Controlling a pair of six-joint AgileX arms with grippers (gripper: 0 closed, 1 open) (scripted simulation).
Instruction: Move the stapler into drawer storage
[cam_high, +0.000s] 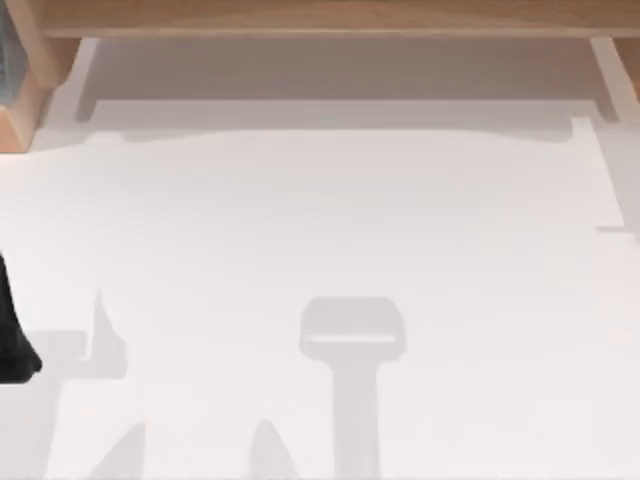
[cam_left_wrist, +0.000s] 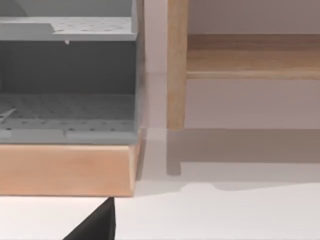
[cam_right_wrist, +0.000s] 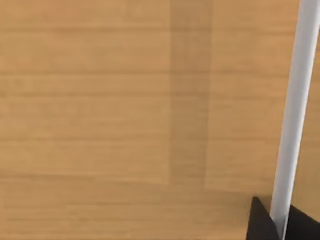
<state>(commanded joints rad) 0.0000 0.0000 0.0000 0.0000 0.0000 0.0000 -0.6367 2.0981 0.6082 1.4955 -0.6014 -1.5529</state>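
The stapler is out of view. In the right wrist view a wooden drawer front (cam_right_wrist: 100, 110) is seen close up, with a white bar handle (cam_right_wrist: 295, 100) running across it. My right gripper (cam_right_wrist: 279, 224) has one black fingertip on each side of that handle, shut on it. My left arm (cam_high: 14, 335) is a dark shape at the table's left edge in the top view. One of its black fingers (cam_left_wrist: 97, 226) shows low over the white table in the left wrist view.
A wooden cabinet (cam_high: 320, 18) runs along the back of the white table (cam_high: 320, 220). At the back left stands a grey perforated shelf unit (cam_left_wrist: 67, 115) on a wooden base (cam_left_wrist: 65, 170), next to a wooden post (cam_left_wrist: 176, 65).
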